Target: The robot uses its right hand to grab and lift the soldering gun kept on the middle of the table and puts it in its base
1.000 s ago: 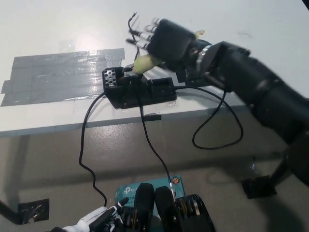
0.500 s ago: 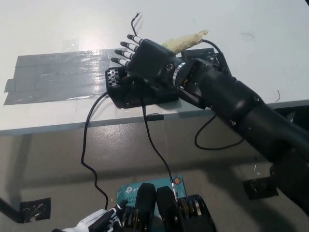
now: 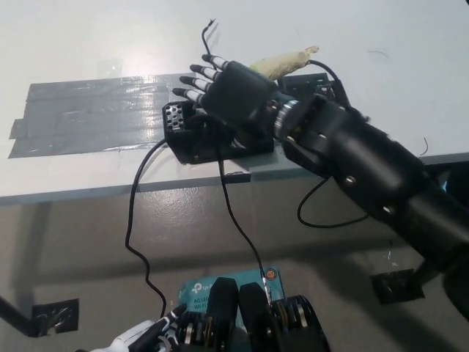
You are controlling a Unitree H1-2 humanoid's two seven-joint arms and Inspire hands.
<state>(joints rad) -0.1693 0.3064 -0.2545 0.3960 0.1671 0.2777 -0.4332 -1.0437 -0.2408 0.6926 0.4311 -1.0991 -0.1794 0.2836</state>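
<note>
Pale yellow and slightly crumpled-looking, the handle of the soldering gun (image 3: 282,62) pokes out to the far right of the right robot hand (image 3: 227,92), lying tilted on the white tabletop (image 3: 110,29) just beyond the black base (image 3: 192,139). Most of the gun is hidden behind the hand, so whether it touches the base cannot be told. The black right robot hand hovers over the base with its fingers (image 3: 196,81) spread apart and pointing left, holding nothing; the black fingertips sit above the base's perforated grey plate (image 3: 174,116). The black forearm runs from the hand down to the lower right edge of the view. The base rests near the tabletop's near edge, on the right end of a wide patch of grey tape (image 3: 88,117) stuck across the surface. Thin black cables (image 3: 132,220) drop from the base over the tabletop edge and loop toward the floor, one reaching a teal box (image 3: 198,290) at the bottom. A short black wire end (image 3: 208,28) curls on the tabletop beyond the hand. The white left robot hand (image 3: 139,339) rests at the bottom left, only partly in view, so its state cannot be told.
</note>
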